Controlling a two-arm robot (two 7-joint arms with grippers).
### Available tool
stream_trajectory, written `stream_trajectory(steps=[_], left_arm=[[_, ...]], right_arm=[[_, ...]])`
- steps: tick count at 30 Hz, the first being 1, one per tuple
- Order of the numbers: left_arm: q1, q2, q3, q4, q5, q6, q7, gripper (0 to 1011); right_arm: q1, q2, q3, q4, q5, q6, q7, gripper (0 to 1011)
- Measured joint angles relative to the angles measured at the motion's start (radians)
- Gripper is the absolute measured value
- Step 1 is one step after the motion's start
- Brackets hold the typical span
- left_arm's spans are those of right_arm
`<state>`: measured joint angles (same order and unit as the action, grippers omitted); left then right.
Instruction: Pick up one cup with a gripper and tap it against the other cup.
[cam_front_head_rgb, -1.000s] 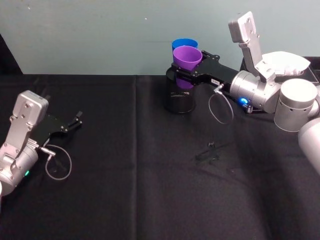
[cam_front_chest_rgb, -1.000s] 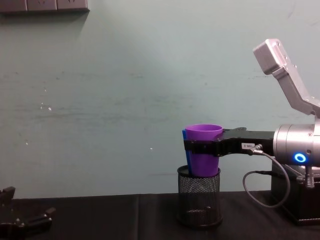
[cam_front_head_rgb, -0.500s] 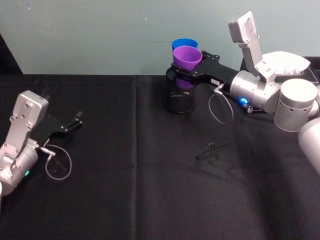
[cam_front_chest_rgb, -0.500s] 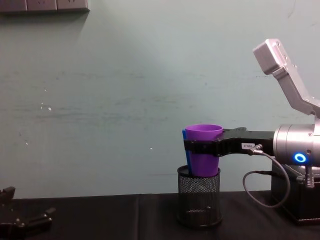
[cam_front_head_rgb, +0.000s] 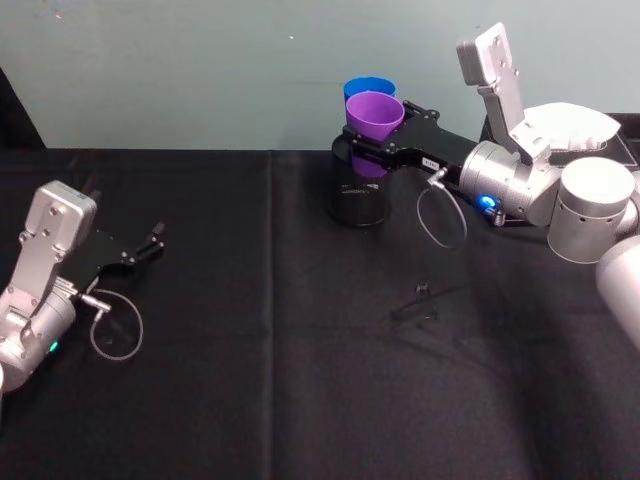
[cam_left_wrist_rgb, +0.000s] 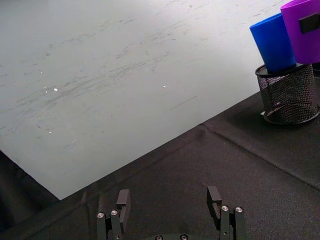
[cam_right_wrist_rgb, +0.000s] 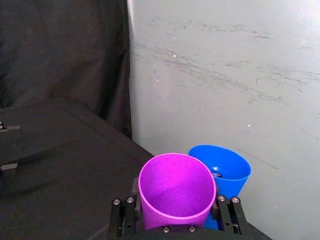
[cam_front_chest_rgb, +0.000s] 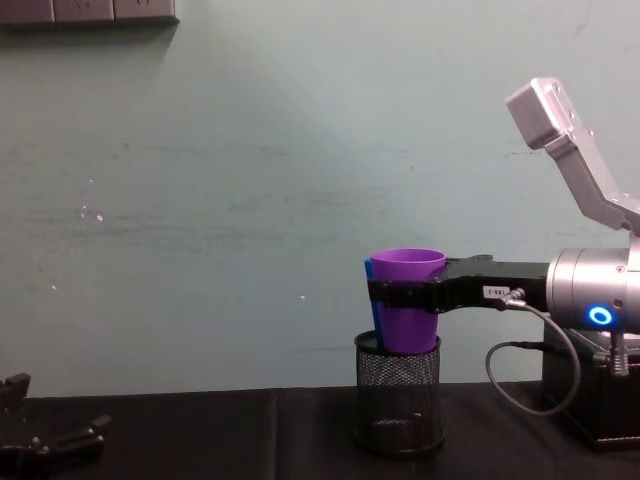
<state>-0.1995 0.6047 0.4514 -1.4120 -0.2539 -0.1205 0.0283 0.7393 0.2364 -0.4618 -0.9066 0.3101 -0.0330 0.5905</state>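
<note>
Two cups meet at the bench's (cam_front_head_rgb: 280, 330) back: the right end effector (cam_right_wrist_rgb: 175, 215) clamps the purple cup (cam_front_head_rgb: 374, 113) by its sides, rim free, seemingly touching the blue cup (cam_front_head_rgb: 366, 88) — steadied in a mesh holder (cam_front_head_rgb: 360, 195). The left end effector (cam_left_wrist_rgb: 169, 196) rests parked, fingers apart.

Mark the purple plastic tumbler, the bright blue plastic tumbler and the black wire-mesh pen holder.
purple plastic tumbler (cam_front_chest_rgb: 408, 325): chest view, lower side wall.
bright blue plastic tumbler (cam_left_wrist_rgb: 274, 45): left wrist view, side wall.
black wire-mesh pen holder (cam_front_chest_rgb: 398, 400): chest view, front mesh wall.
</note>
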Motion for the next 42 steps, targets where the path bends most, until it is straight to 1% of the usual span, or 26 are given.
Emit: stream_trajectory(steps=[42], left_arm=[[0.0, 0.0, 0.0, 0.0, 0.0, 0.0, 0.0, 1005]], right_arm=[[0.0, 0.0, 0.0, 0.0, 0.0, 0.0, 0.0, 747]])
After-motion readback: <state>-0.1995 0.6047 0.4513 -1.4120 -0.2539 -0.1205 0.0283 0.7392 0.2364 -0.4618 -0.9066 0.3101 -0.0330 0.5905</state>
